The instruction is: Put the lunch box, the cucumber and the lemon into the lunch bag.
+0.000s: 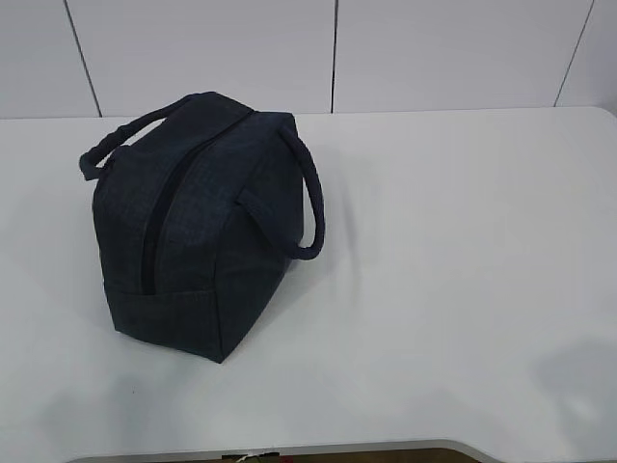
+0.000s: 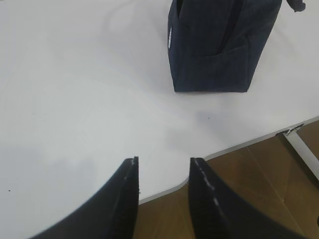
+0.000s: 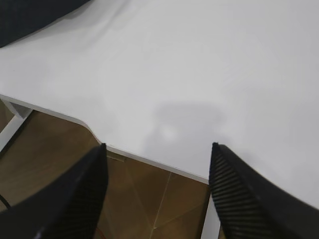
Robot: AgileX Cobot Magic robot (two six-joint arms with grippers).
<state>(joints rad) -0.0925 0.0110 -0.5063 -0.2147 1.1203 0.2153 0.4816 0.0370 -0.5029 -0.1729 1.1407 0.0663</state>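
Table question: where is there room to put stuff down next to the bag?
The table is bare from the bag across to its right edge, and also in front of the bag toward the near edge. The only crowded spot is the back left, where the bag sits. Both grippers, left and right, hang open over the near edge.

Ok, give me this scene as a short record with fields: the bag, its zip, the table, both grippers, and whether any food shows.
bag: lunch bag, dark navy, resting on the white table, left of centre
zip: looks closed along the top
handles: two padded loops, one on each side
left gripper: open, empty, over the table's near edge
right gripper: open wide, empty, over the near edge
lunch box, cucumber, lemon: none visible in any view
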